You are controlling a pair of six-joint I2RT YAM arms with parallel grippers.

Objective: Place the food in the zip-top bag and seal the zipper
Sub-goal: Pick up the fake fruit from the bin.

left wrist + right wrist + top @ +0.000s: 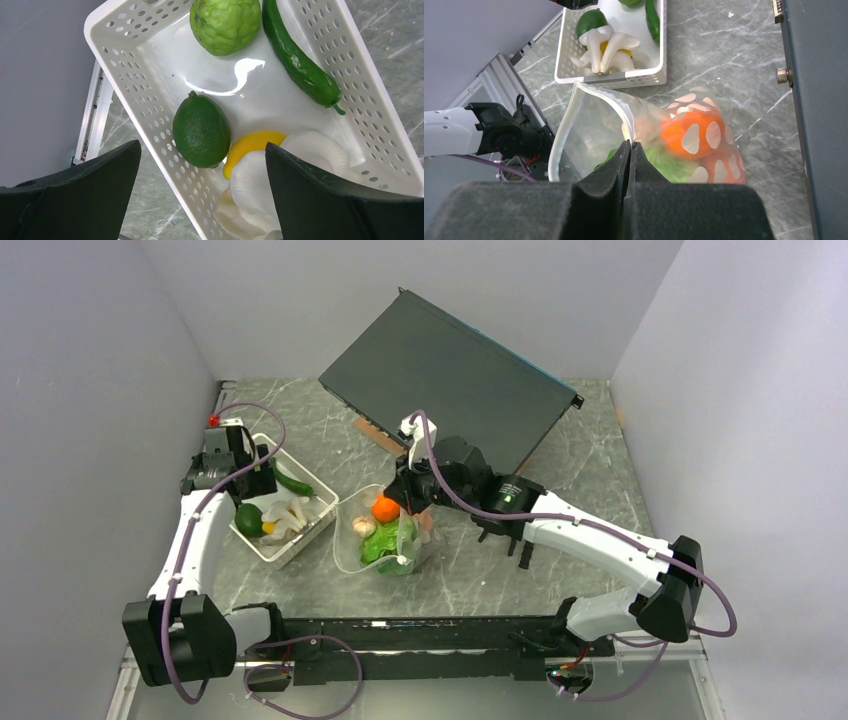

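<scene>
Nearest the arm bases, the zip-top bag (pixel 345 540) is sitting open-mouthed on the bench (pixel 600 450), holding lettuce (pixel 385 545), an orange (pixel 385 508) and a garlic bulb. The right gripper (pixel 630 150) is clenching the zipper (pixel 599 95) at the bag's rim. Just left, the left gripper (pixel 201 150) is hanging released over the white basket (pixel 150 100), where a dark lime (pixel 201 131), lemon (pixel 250 145), white mushrooms (pixel 310 150), long green pepper and bumpy green fruit (pixel 225 22) are lying. Farthest back, a dark panel (pixel 450 370) is lying flat.
</scene>
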